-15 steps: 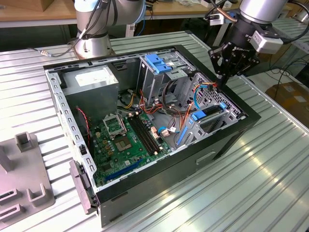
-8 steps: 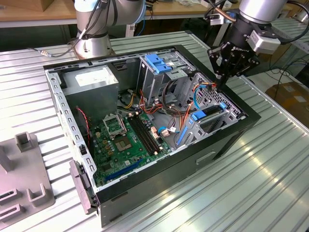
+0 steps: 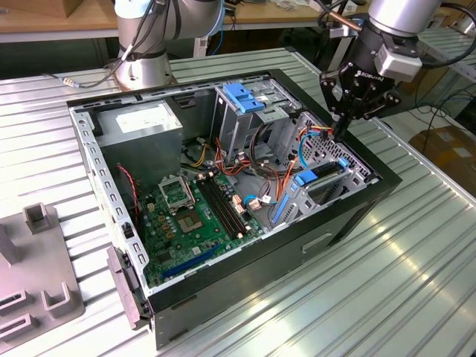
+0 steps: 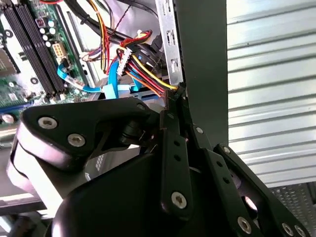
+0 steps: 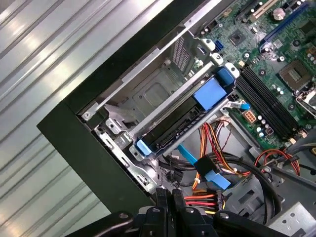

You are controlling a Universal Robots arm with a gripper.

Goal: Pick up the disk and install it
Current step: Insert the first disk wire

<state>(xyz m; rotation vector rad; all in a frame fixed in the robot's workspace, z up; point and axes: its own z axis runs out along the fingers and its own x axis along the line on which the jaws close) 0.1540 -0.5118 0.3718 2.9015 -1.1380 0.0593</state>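
Ribbed table [image 3: 416, 268]; first wrist view reveals the disk [image 5: 182, 123] seated.

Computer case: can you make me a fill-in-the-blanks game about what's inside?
1. The disk sits in a bay of the computer case, edged by a ___ frame.
2. The end effector, over the case's edge, is shut and holds ___.
3. The motherboard is coloured ___.

Missing words: blue, a cable, green.

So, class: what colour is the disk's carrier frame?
Blue, seen at the ends of the disk; clearest in the first wrist view.
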